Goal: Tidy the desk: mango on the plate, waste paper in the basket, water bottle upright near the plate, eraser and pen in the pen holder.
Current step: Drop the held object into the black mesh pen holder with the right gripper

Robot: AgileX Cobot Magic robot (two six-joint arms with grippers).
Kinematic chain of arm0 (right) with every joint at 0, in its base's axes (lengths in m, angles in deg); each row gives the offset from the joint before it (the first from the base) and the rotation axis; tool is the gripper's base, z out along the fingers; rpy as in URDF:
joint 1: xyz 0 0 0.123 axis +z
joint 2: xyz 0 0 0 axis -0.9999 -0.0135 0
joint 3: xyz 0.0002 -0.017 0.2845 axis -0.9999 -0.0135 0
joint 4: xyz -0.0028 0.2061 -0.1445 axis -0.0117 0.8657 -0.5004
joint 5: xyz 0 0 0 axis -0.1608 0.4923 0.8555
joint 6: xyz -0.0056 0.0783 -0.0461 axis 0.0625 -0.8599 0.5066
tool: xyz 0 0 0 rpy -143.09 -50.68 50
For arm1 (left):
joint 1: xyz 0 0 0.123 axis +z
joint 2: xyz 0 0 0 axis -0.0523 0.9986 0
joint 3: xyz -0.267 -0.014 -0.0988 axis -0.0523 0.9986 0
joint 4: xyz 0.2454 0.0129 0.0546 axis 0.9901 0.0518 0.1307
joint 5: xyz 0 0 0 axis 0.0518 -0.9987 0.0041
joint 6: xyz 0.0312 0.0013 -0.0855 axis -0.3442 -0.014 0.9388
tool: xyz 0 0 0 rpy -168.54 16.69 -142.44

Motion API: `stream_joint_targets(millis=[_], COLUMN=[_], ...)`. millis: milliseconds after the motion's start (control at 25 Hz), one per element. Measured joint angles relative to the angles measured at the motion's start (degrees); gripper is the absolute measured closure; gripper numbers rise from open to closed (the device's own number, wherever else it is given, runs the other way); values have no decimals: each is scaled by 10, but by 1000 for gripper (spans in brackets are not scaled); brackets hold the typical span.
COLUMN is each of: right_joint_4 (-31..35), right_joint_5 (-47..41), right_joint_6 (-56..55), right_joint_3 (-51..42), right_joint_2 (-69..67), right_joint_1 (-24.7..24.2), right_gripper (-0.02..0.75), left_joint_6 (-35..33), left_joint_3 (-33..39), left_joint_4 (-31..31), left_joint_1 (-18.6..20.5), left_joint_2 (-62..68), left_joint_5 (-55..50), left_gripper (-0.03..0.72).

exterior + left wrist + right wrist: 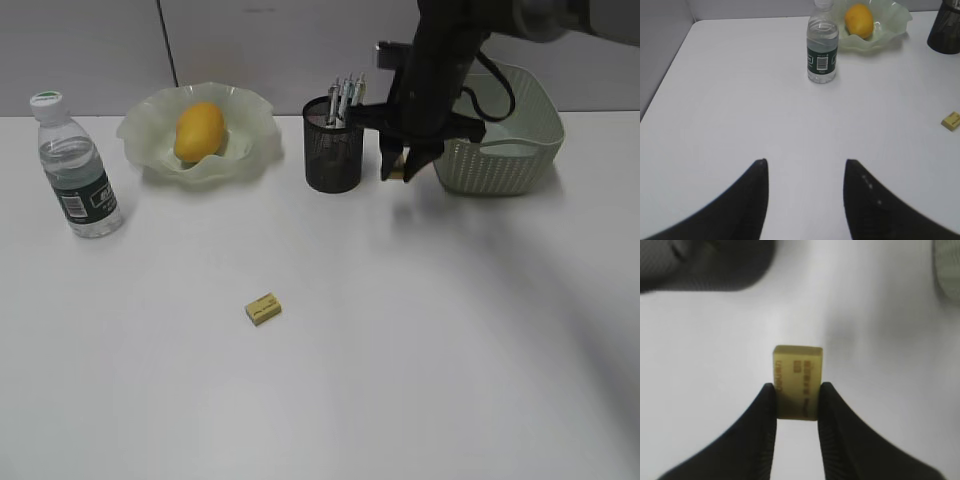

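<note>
My right pincer (pixel 796 400) pinches a yellow eraser (pixel 798 380) between its two black fingers (pixel 765 420), the printed face of the eraser turned toward the wrist camera. In the exterior view this right pincer (pixel 400 168) hangs above the white surface (pixel 400 380), with the black mesh pen holder (pixel 333 150) just to its left and the pale green basket (pixel 505 135) just to its right. Pens (pixel 345 98) stand upright in the holder. Farther left of the pincer, the mango (pixel 198 131) lies on the wavy green plate (pixel 150 130), and beyond that the water bottle (pixel 75 170) stands upright near the plate. A second yellow eraser (pixel 262 309) lies on the surface, well apart from the pincer, nearer the camera. My left pincer (pixel 805 195) is spread, holding nothing, high over bare surface; the bottle stands ahead of it and the second eraser lies off to its right.
</note>
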Motion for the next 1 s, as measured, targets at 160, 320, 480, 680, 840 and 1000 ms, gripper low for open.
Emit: stream_joint_targets(millis=[160,320,480,680,840,1000], right_joint_4=[0,0,0,0,0,0], right_joint_5=[-13,-5,32,85,114,131], right_joint_6=[10,12,12,13,13,14], right_joint_3=[103,169,184,185,185,185], right_joint_2=[0,0,-2,-20,-47,-64], right_joint_1=[21,29,31,30,30,30], right_gripper=[523,523,523,524,524,524], left_joint_6=[0,0,0,0,0,0], left_joint_3=[0,0,0,0,0,0], left_joint_4=[0,0,0,0,0,0], left_joint_1=[0,0,0,0,0,0], left_joint_2=[0,0,0,0,0,0], left_joint_5=[0,0,0,0,0,0], left_gripper=[314,314,314,314,314,314])
